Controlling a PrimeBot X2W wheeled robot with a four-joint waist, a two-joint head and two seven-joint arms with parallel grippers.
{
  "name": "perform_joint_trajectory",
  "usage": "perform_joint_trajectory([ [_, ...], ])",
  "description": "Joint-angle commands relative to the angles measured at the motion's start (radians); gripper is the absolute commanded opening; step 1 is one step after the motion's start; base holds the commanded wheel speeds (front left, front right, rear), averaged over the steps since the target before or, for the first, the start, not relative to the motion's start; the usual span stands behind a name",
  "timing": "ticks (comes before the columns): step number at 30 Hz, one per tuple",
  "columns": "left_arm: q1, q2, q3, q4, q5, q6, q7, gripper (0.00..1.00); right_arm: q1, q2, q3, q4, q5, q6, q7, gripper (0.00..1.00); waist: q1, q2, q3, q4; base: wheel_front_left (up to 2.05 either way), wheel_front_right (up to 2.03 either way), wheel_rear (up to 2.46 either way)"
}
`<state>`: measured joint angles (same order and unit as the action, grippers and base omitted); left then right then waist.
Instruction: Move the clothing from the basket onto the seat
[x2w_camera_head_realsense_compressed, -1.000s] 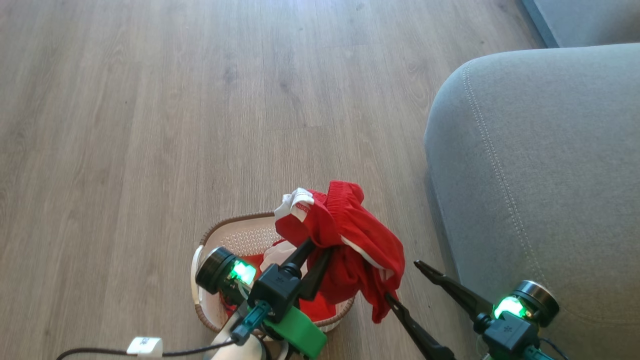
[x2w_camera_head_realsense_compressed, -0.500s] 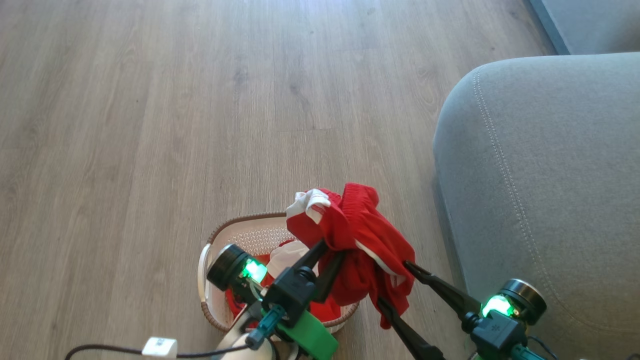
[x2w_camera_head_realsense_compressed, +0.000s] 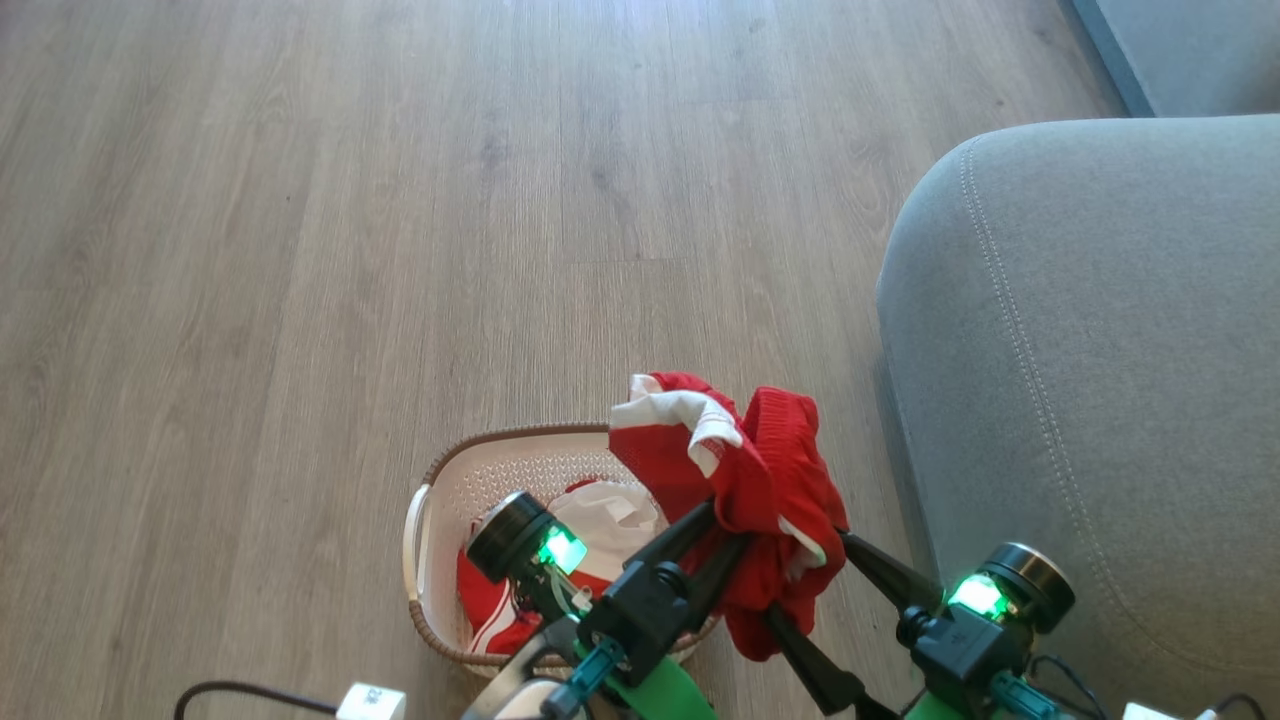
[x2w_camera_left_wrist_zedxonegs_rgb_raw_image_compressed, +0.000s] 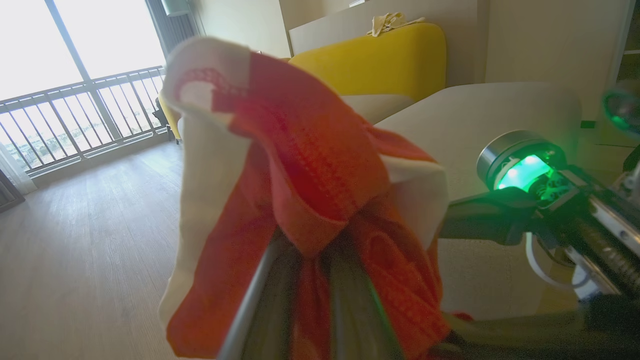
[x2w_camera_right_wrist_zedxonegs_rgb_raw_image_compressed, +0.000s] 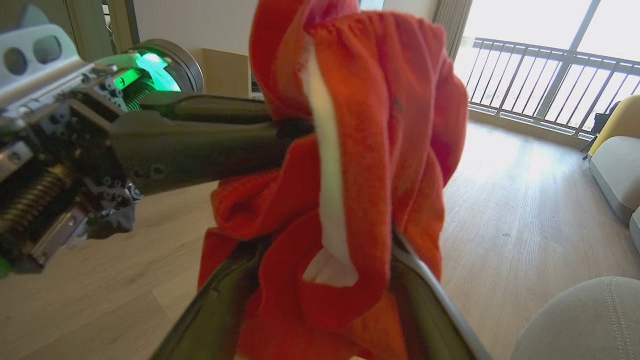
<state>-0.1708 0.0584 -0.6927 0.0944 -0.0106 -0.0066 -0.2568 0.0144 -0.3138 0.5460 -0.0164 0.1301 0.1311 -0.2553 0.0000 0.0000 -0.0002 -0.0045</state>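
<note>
A red garment with white trim (x2w_camera_head_realsense_compressed: 760, 480) hangs bunched over the right rim of the white basket (x2w_camera_head_realsense_compressed: 440, 480). My left gripper (x2w_camera_head_realsense_compressed: 728, 525) is shut on it from below, and the fabric drapes over the fingers (x2w_camera_left_wrist_zedxonegs_rgb_raw_image_compressed: 260, 280). My right gripper (x2w_camera_head_realsense_compressed: 808, 576) is open, its two fingers on either side of the garment's hanging lower part (x2w_camera_right_wrist_zedxonegs_rgb_raw_image_compressed: 345, 200). A white cloth (x2w_camera_head_realsense_compressed: 610, 515) and a red piece with white stripes (x2w_camera_head_realsense_compressed: 490, 615) lie in the basket. The grey seat (x2w_camera_head_realsense_compressed: 1100, 350) is just to the right.
The basket stands on a wood floor (x2w_camera_head_realsense_compressed: 400, 250) close to the seat's rounded front corner. A dark cable with a white tag (x2w_camera_head_realsense_compressed: 370, 702) lies at the bottom edge. A yellow armchair (x2w_camera_left_wrist_zedxonegs_rgb_raw_image_compressed: 380, 60) and a balcony railing (x2w_camera_left_wrist_zedxonegs_rgb_raw_image_compressed: 85, 115) are farther off.
The head camera has shifted slightly. My left gripper has carried the red garment right, toward the seat. My right gripper's open fingers, earlier beside the fabric, now straddle its hanging part.
</note>
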Motion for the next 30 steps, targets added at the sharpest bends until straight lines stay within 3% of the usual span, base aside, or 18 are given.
perform_joint_trajectory([
  [1, -0.053, -0.008, 0.020, -0.036, -0.007, -0.002, -0.005, 0.00, -0.040, 0.001, 0.005, -0.024, -0.007, 0.000, -0.006, 1.00, 0.0000, 0.0000, -0.001, -0.001, 0.00, 0.00, 0.00],
  [15, -0.053, -0.008, -0.058, -0.025, -0.035, -0.022, -0.005, 0.00, -0.054, 0.042, 0.016, 0.031, -0.045, 0.000, -0.006, 1.00, 0.0000, 0.0000, -0.006, 0.003, 0.00, 0.00, 0.00],
  [16, -0.054, -0.008, -0.060, -0.024, -0.036, -0.022, -0.005, 0.00, -0.054, 0.044, 0.019, 0.036, -0.042, 0.000, -0.006, 0.86, 0.0000, 0.0000, -0.006, 0.004, 0.00, 0.00, 0.00],
  [17, -0.054, -0.008, -0.061, -0.024, -0.037, -0.022, -0.005, 0.00, -0.055, 0.045, 0.020, 0.039, -0.039, 0.000, -0.006, 0.30, 0.0000, 0.0000, -0.006, 0.005, 0.00, 0.00, 0.00],
  [18, -0.054, -0.008, -0.062, -0.024, -0.038, -0.021, -0.005, 0.00, -0.057, 0.047, 0.019, 0.040, -0.036, 0.000, -0.006, 0.00, 0.0000, 0.0000, -0.006, 0.005, 0.00, 0.00, 0.00],
  [30, -0.056, -0.008, -0.059, -0.024, -0.044, -0.018, -0.005, 0.00, -0.053, 0.071, -0.048, 0.000, -0.012, 0.000, -0.006, 0.00, 0.0000, 0.0000, 0.001, 0.008, 0.00, 0.00, 0.00],
])
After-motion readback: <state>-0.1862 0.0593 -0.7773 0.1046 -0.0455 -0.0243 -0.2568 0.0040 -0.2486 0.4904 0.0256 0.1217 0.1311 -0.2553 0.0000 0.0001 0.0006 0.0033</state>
